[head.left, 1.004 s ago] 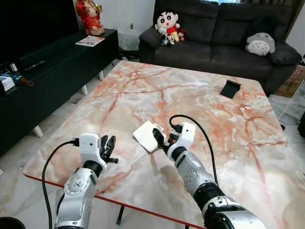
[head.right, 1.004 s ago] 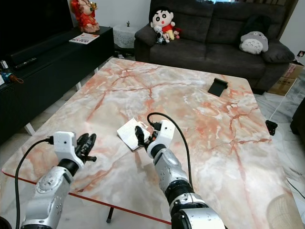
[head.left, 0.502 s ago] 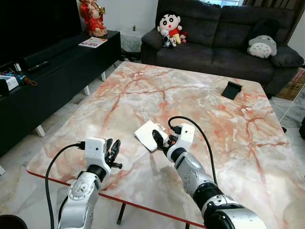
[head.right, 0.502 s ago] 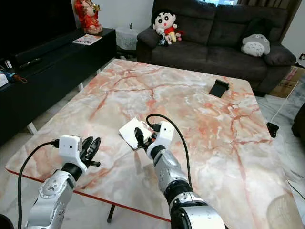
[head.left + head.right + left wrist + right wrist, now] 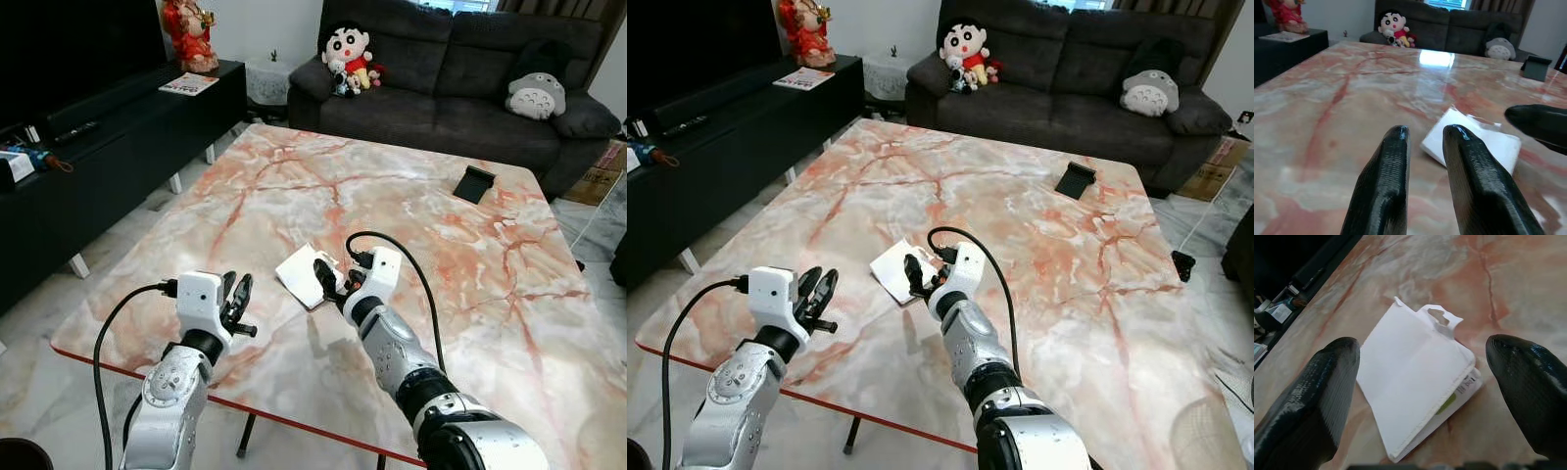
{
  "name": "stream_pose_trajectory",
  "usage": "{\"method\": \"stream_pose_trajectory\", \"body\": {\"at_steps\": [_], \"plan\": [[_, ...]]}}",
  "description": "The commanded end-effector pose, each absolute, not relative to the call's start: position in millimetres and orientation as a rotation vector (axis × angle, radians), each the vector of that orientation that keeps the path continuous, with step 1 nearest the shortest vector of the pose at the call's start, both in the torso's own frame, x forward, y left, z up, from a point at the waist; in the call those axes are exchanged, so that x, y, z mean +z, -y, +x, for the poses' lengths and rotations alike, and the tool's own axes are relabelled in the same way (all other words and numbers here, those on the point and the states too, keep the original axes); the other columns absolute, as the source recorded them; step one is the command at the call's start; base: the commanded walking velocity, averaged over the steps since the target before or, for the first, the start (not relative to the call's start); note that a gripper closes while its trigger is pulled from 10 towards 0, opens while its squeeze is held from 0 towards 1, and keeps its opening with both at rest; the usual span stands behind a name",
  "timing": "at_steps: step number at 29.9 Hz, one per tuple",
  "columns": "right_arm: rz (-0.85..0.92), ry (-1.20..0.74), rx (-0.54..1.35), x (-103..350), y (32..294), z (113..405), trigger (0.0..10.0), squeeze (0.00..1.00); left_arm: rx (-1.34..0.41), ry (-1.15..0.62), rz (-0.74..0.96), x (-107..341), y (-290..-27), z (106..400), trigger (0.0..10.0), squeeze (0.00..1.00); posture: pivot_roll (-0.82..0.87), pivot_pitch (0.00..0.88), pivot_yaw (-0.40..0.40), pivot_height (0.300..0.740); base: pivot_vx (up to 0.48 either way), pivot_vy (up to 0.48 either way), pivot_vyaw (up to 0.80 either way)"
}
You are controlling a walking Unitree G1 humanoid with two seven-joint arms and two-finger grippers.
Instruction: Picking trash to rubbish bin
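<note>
- Since half a second ago your left hand (image 5: 238, 304) has come up a little and leans further in over the near edge of the tabletop (image 5: 411, 211); your right hand (image 5: 330, 282) sits where it was, and the white packet (image 5: 302, 273) has not shifted.
- Your right hand is spread wide, its two black fingers (image 5: 1317, 396) either side of the packet's near end, hovering just over it without gripping it.
- You can see in the right wrist view that the packet (image 5: 1415, 382) lies flat on the marble, a folded white piece with a torn tab at its far end and a small green mark and print along one edge.
- Your left hand has its fingers (image 5: 1383, 191) close together, only a narrow gap between them, holding nothing; it points toward the packet (image 5: 1474, 142) from the left, a little apart from it.
- Further back on the right of the tabletop lies a small black object (image 5: 474, 183), well apart from the packet.
- Beyond the tabletop you have a dark sofa (image 5: 460, 73) with soft toys (image 5: 345, 54) on it, and a black TV cabinet (image 5: 88, 157) along the left.
</note>
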State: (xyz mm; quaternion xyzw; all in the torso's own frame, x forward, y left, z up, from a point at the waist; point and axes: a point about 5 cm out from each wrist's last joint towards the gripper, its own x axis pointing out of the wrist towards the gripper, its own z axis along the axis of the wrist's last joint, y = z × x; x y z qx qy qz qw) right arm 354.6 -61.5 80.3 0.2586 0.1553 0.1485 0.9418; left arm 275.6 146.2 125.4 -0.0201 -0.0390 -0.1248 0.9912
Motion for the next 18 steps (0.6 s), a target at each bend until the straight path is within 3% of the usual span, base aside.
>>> {"method": "stream_pose_trajectory", "body": {"at_steps": [1,18], "plan": [[0.541,-0.299,0.35,94,39,358,10.0,0.0,-0.26,0.079,-0.041,128,-142,272,10.0,0.0,0.1,0.068,-0.109,0.74,0.0,0.0,0.0],[0.535,-0.294,0.327,100,44,364,10.0,0.0,-0.247,0.057,-0.049,130,-140,258,10.0,0.0,0.11,0.117,-0.122,0.74,0.0,0.0,0.0]]}}
